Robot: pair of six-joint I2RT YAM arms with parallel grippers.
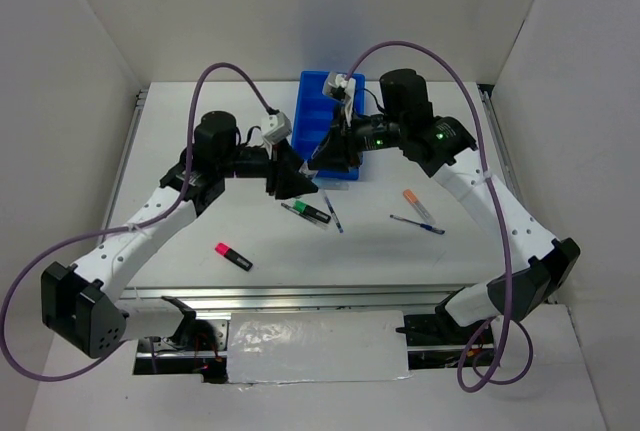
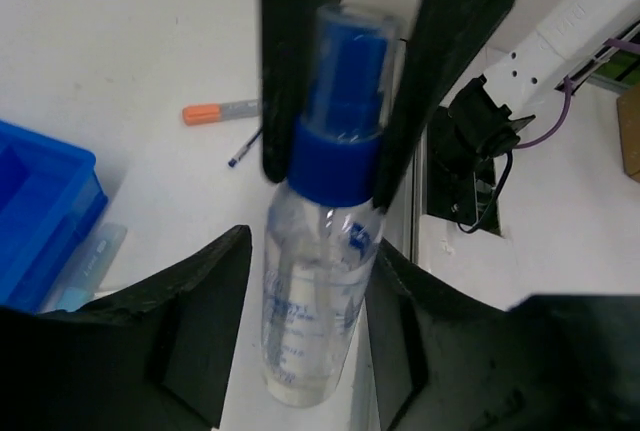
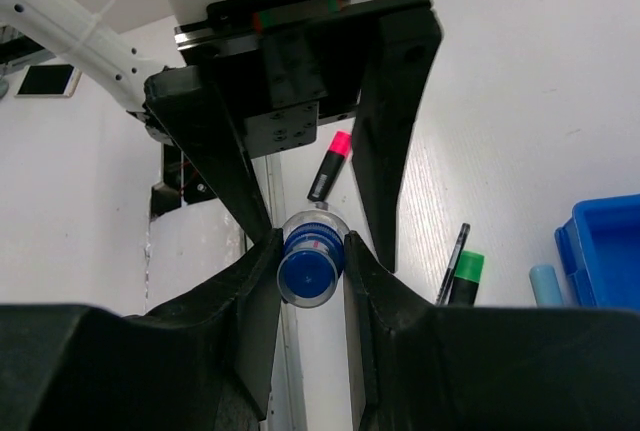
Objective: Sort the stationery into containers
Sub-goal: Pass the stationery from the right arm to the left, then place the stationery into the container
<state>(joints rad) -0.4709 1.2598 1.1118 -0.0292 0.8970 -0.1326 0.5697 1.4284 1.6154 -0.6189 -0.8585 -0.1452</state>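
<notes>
In wrist and top views: blue-capped bottle (image 2: 318,251)

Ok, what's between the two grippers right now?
The clear blue-capped bottle. Right wrist view shows the right gripper pinching its cap; left wrist view shows the left gripper flanking its body.

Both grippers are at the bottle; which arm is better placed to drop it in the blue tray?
Right, probably: the right gripper pinches the bottle by its cap beside the tray; the left gripper only flanks its body.
</notes>
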